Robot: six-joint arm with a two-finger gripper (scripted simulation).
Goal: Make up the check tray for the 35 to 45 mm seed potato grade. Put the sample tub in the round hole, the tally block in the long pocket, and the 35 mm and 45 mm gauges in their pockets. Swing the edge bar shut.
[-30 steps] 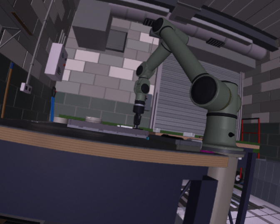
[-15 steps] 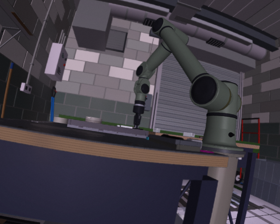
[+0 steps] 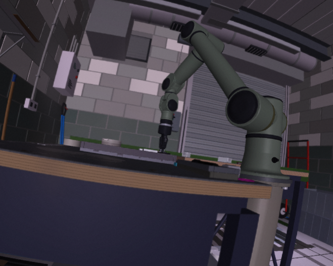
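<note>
The grey check tray point(image 3: 128, 152) lies flat on the dark table top, and my gripper point(image 3: 162, 151) stands straight down on its right part, its fingers shut on a thing too small and low to make out from this low side angle. A pale round sample tub point(image 3: 110, 142) stands up from the tray's left part. A small teal mark point(image 3: 175, 164) shows at the tray's right corner. The tray's pockets and anything in them are hidden by the flat view.
The table's wooden front edge point(image 3: 123, 175) runs across close below the tray. A dark flat block point(image 3: 222, 169) lies right of the tray, before the arm's base point(image 3: 263, 174). A pale roll point(image 3: 71, 142) sits left of the tray.
</note>
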